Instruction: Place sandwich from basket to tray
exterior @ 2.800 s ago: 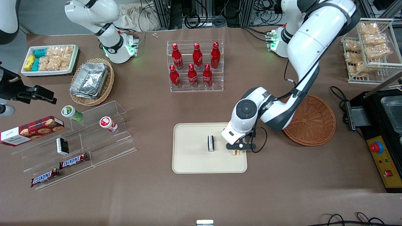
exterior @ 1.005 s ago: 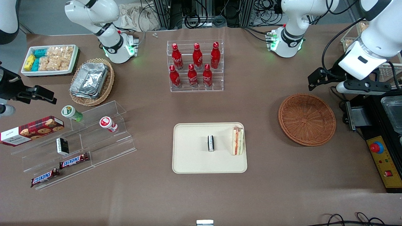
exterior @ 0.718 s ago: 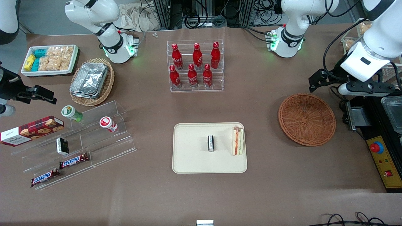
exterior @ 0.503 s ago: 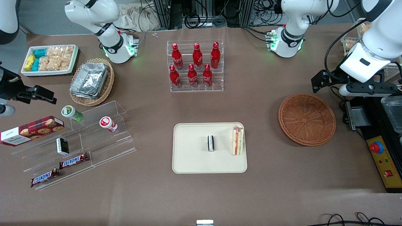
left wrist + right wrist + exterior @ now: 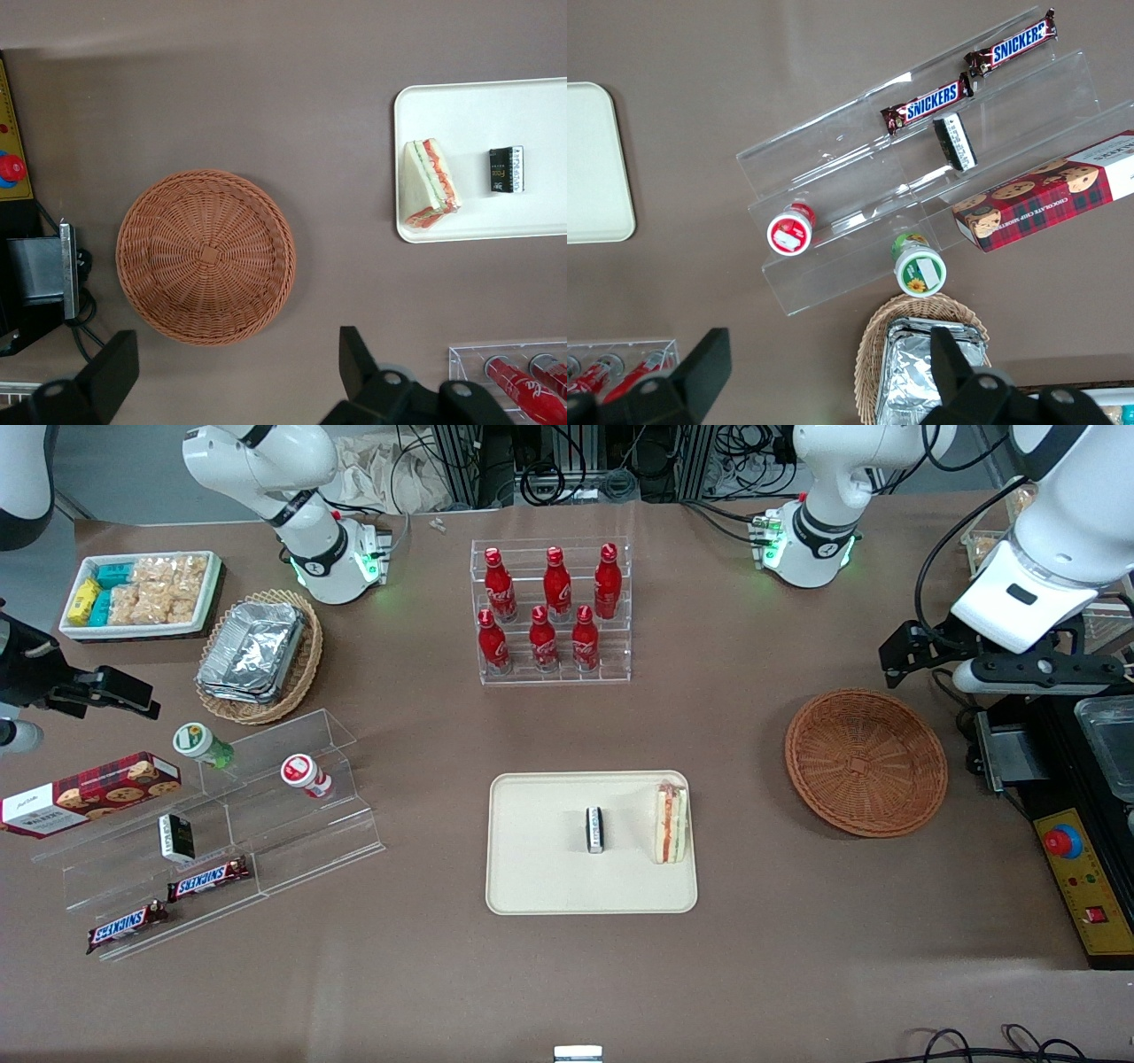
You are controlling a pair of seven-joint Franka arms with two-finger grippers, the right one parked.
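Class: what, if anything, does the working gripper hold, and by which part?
Nothing. The gripper hangs open and empty above the table beside the basket; the sandwich lies on the tray.

gripper [image 5: 235, 376] fingers [image 5: 115, 372] cut off by frame edge

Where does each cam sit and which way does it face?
Front: high, facing both arms; sees the table, and the gripper raised near the basket.
Left wrist: looks straight down; jaws open above the basket.
Right wrist: looks down on the Snickers bars.
Front and left wrist share the sandwich on the tray.
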